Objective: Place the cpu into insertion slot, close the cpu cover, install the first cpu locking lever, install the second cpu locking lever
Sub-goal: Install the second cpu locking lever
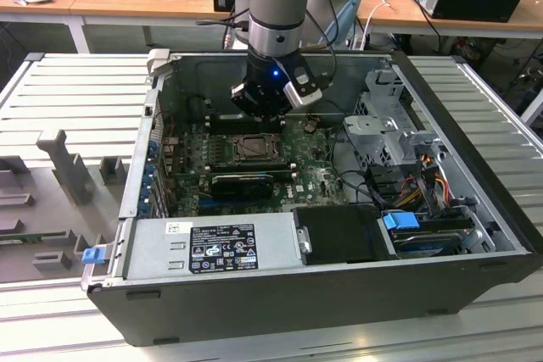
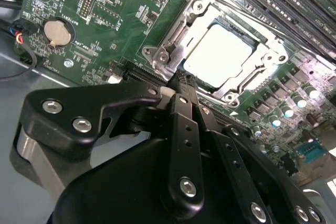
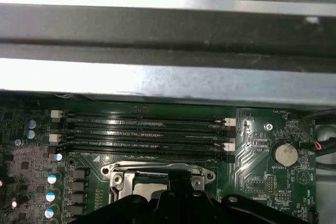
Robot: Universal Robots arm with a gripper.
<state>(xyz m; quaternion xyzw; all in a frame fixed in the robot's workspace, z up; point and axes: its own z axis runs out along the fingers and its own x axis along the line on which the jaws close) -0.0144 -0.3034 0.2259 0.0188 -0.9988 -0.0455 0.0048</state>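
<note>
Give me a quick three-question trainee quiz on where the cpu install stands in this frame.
1. True or false: the cpu lies seated with the cpu cover down around it.
2. In the second wrist view, the end effector is nearest to: A) the drive cage, B) one edge of the cpu cover, C) the power supply.
3. Fill in: the motherboard around the socket is ____ in colour.

Key: 1 true; 2 B; 3 green.
</note>
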